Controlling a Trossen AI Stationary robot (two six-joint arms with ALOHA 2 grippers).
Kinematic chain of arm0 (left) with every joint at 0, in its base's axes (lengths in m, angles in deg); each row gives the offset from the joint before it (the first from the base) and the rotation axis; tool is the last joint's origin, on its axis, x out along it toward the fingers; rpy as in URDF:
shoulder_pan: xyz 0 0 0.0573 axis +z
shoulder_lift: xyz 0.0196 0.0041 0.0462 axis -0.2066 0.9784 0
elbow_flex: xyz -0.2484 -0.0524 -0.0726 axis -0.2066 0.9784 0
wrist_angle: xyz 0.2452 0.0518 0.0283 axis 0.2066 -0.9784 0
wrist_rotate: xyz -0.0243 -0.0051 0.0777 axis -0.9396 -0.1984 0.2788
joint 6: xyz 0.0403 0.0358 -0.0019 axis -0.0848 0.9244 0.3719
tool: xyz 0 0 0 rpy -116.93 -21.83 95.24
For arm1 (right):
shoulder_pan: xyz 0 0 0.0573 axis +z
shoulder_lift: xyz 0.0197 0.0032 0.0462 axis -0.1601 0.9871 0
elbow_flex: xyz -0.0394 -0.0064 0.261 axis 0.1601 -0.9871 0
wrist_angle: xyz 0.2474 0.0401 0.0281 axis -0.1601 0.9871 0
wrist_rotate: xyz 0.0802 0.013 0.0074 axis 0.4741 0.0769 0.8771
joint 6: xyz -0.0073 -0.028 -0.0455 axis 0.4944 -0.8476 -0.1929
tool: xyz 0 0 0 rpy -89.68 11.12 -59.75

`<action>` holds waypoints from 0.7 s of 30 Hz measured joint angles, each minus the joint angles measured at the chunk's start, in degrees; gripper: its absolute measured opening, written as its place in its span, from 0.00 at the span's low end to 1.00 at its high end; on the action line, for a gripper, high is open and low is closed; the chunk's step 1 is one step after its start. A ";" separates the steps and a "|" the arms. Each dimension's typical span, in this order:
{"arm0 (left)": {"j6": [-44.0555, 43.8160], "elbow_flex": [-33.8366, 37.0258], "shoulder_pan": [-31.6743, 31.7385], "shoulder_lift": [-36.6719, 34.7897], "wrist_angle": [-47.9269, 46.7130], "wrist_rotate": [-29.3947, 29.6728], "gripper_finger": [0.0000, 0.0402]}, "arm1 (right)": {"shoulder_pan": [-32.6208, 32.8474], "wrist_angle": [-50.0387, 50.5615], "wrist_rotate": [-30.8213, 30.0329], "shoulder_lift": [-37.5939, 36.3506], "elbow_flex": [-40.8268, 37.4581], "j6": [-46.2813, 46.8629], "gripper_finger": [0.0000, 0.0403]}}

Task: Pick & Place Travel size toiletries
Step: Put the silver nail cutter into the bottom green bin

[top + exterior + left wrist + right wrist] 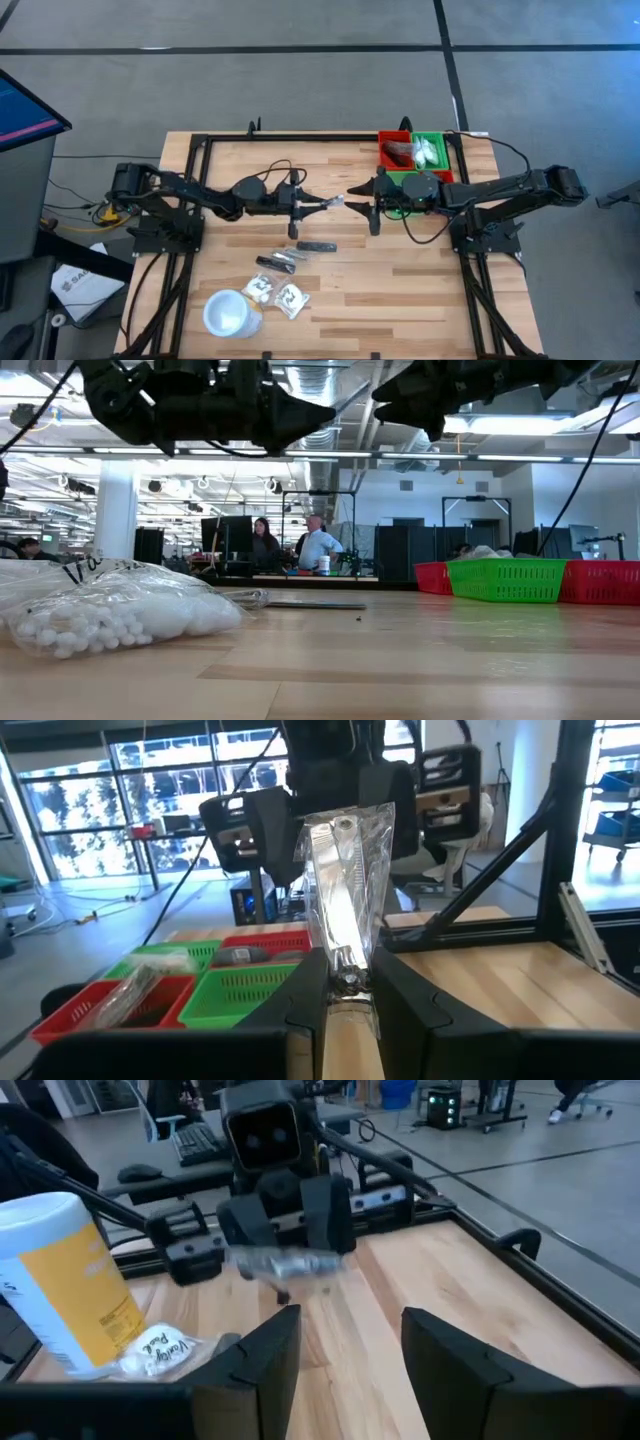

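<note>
The job is partly done. Some toiletries already lie in the red bin [394, 152] and the green bin [431, 150] at the far right of the table [400, 290]. The left claw [331, 204] is up over the middle of the table, pinched shut on a clear sachet [345, 880]. The right claw [357, 190] faces it just beside, its fingers apart and holding nothing. Still left on the table are two dark tubes [316, 246] and two clear sachets [274, 293] near a white tub [227, 312]. Only the left wrist view shows the pinch up close. Only the high view shows everything that waits.
</note>
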 joint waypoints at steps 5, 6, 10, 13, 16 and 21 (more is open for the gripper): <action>0.73 -3.15 0.00 3.41 0.17 -0.03 0.12 | 1.03 -0.22 -0.01 0.00 0.00 -1.48 0.41; 1.13 -3.61 0.00 3.89 0.14 -0.03 0.12 | 1.18 -0.59 0.08 0.00 0.00 -1.51 0.41; 1.70 -5.81 0.00 5.75 0.24 -0.05 0.12 | 1.86 -1.51 0.19 0.00 0.00 -2.29 0.41; 1.71 -6.92 0.00 6.45 0.26 -1.19 0.12 | 2.17 -1.64 0.18 0.00 0.00 -2.99 0.41; 1.89 -7.27 0.00 6.45 0.37 -1.57 0.12 | 2.17 -1.73 0.22 0.00 0.00 -3.00 0.39; 2.08 -7.29 0.00 6.45 0.44 -1.56 0.12 | 2.06 -3.06 0.22 0.00 0.00 -3.79 0.31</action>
